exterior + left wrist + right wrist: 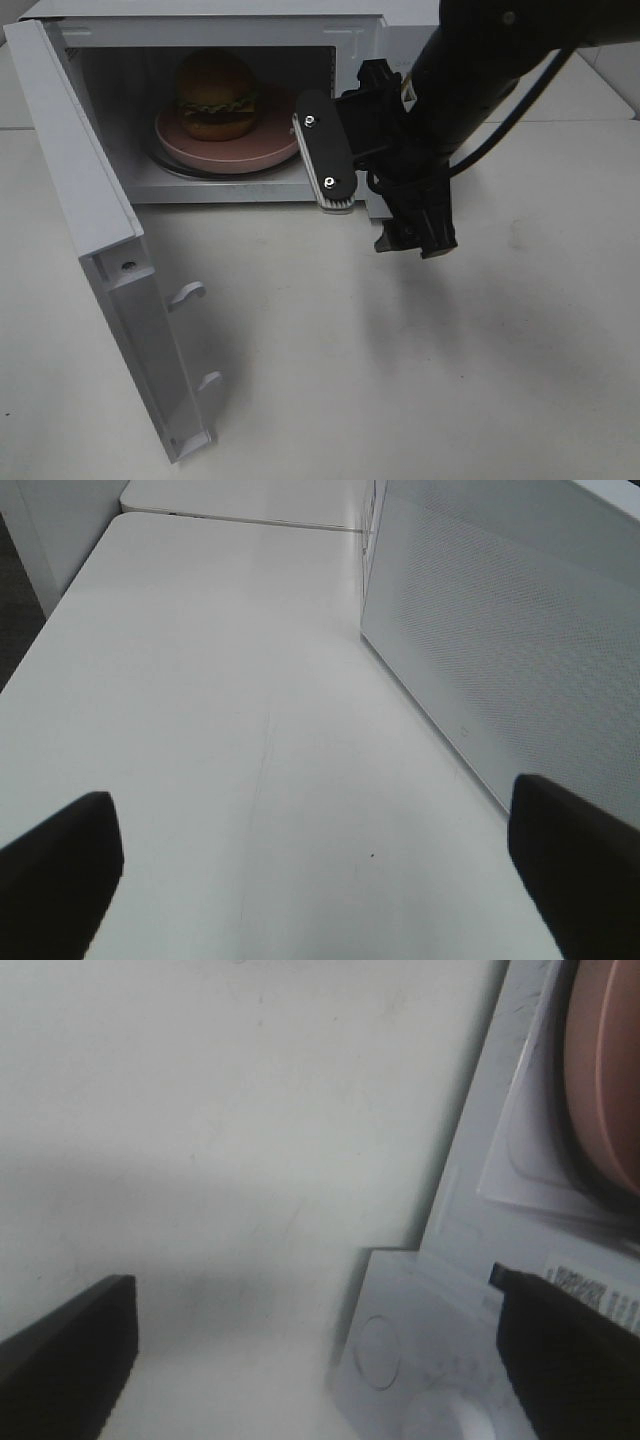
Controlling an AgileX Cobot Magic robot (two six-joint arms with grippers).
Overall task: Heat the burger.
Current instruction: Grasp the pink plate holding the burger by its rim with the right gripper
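As the burger [216, 95] is set in the microwave [230, 30] just beyond the right gripper [315, 1355], this nearer gripper is seen wide open and empty.

A plain white table [400, 380] fills the scene, its top smooth and matte. At the far left a white microwave [240, 188] stands directly on it. The microwave's door [90, 230] is swung wide open, hinged on the left and reaching toward the near edge, its lower edge just above the tabletop. The left wrist view shows the microwave's perforated outer door face just above the table [250, 730], a tiny dark speck [372, 856] on the top, and a seam across the far end. Near and right of the microwave, only bare tabletop shows.
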